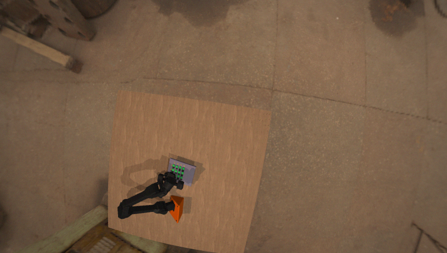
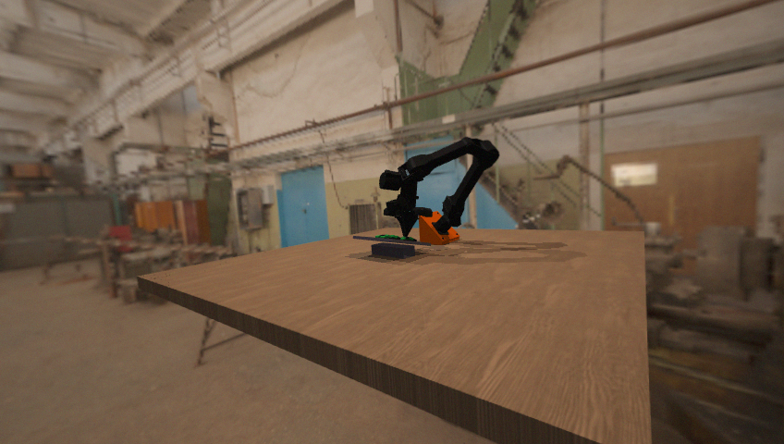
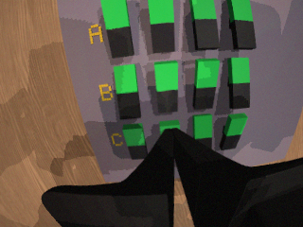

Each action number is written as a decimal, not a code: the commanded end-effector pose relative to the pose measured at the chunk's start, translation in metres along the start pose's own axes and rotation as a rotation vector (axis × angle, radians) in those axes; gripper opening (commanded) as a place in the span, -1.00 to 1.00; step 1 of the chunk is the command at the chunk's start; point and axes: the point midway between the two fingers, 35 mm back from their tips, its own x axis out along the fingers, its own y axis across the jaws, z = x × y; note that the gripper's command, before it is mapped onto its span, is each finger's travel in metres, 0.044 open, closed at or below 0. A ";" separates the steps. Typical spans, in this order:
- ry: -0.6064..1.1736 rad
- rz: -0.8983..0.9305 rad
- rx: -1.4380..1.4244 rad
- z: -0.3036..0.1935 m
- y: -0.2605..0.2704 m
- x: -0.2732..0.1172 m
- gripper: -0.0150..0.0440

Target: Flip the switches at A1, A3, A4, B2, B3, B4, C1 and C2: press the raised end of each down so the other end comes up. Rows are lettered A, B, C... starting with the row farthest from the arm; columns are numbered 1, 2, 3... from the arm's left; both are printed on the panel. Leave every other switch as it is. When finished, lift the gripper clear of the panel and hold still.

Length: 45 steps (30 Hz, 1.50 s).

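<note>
The grey-purple switch panel carries rows A, B and C of rocker switches, each with a green far half and a dark near half. In the wrist view A1, A3 and A4 are at the top; B2, B3 and B4 are in the middle; C1 is lower left. My gripper is shut and empty, its tips over C2, hiding its near half. Contact is unclear. Which ends are raised is hard to tell.
The panel stands on a dark block on the wooden table. The orange arm base is close to the panel's near side. C3 and C4 lie right of my fingertips.
</note>
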 end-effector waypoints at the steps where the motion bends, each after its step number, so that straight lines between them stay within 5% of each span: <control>1: -0.002 0.005 0.003 0.000 0.000 0.001 -0.49; 26: -0.002 0.005 0.003 0.001 0.001 0.004 -0.49; 32: -0.026 0.002 0.004 -0.002 -0.001 -0.058 -0.49; 45: -0.028 0.002 0.003 0.028 -0.013 -0.069 -0.49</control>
